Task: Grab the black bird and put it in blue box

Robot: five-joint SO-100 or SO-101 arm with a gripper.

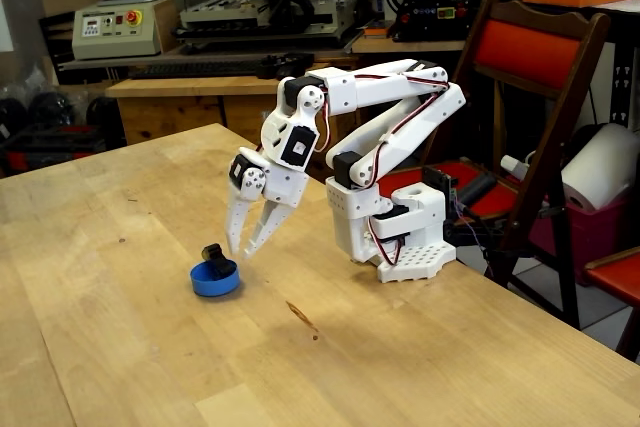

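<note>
Task progress: by the look of it the placing is done; the black bird (pixel 212 254) sits in the blue box (pixel 215 280), its dark body rising above the low rim.
What is left: as a judgement, only clearing the arm away; no grabbing or carrying appears to be outstanding.
Bird's place: inside the blue box, toward its far-right side in the fixed view, touching the dish and not the bare wood.
Bird's detail: too small to make out beak or base; only a dark lump shows.
Box's place: on the counter (pixel 120 347), left of the arm's white base and near the middle of the wooden top.
Jaws: the gripper (pixel 239 252) hangs just above and to the right of the box, tips pointing down, parted a little in a narrow V, with nothing between them.
Contact: the fingertips look apart from both bird and box, though the gap is slight.
Count of birds: 1.
Count of blue boxes: 1.
Count of arms: 1, with 1 gripper.
Other things on the counter: a small dark mark in the wood to the right of the box; no further loose items are visible.
</note>
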